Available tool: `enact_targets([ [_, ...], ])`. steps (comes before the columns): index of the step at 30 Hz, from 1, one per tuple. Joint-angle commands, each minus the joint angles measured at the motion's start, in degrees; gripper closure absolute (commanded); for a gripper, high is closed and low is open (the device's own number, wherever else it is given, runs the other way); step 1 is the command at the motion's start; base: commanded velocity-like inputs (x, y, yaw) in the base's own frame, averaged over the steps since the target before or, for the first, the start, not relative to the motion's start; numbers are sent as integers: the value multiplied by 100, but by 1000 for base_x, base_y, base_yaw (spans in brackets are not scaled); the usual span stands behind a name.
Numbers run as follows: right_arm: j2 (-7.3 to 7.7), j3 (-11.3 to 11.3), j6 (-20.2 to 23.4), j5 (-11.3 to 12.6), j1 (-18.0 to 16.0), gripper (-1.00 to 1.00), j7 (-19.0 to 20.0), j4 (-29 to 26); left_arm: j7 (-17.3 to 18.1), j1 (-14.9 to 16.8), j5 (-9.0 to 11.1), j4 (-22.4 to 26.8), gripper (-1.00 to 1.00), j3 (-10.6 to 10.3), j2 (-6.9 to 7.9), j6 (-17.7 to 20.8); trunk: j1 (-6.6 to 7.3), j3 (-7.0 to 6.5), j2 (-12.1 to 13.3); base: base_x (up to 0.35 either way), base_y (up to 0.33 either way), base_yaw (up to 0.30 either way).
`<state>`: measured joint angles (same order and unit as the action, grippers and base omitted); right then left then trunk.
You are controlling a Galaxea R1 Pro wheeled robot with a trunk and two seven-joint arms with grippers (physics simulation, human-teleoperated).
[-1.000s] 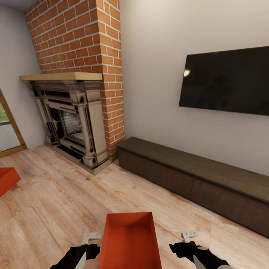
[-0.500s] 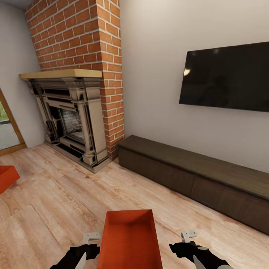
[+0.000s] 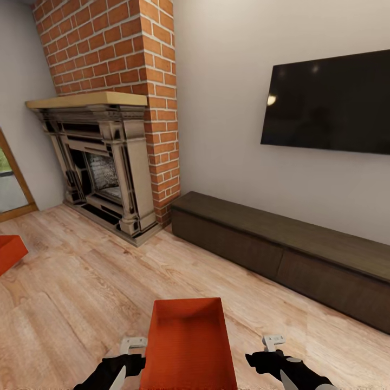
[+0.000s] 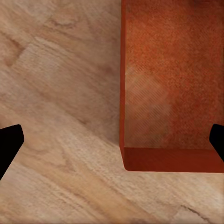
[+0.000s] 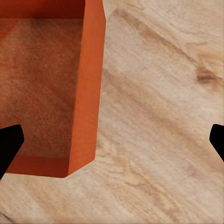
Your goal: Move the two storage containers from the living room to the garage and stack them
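I am in the living room. One orange-red storage container sits on the wood-plank floor right in front of me, between my two arms. Its open inside shows in the left wrist view and the right wrist view. The other storage container lies on the planks at the far left edge, cut off by the frame. My left gripper hovers open at the near container's left wall, my right gripper open off its right side. Both are empty. The garage and its floor are out of view.
A brick fireplace stands ahead on the left. A long dark cabinet runs along the wall on the right under a wall TV. A glass door is at the far left. Bare wood planks stretch between me and the fireplace.
The whole picture has shifted, so the camera has moved. The near container now shows a little higher between the arms, and the far one sits closer to the left edge. Both grippers stay open.
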<state>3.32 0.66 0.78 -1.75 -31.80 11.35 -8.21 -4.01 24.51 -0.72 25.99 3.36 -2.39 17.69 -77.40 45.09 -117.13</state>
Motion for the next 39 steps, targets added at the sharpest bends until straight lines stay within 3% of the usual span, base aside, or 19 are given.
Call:
enact_targets([
  [1,2,4,9,-18,-2,-100,16,-5,-3,1,-7,12,-100,34,-7,32,-22,33,-44,0,0,0],
  [9,2,-1,2,-18,-2,-100,25,-5,7,1,1,12,-100,40,-7,24,-131,187,-245,0,0,0],
  [20,2,-28,8,-13,-2,-100,63,-244,40,1,18,12,-100,41,-3,16,-131,196,-245,0,0,0],
  [27,2,-44,18,2,-2,-100,550,-343,41,1,27,12,-100,41,-5,15,-131,197,-245,0,0,0],
  [39,-113,-49,12,0,-2,-100,520,-348,41,1,27,12,-100,41,-7,15,-131,197,-245,0,0,0],
])
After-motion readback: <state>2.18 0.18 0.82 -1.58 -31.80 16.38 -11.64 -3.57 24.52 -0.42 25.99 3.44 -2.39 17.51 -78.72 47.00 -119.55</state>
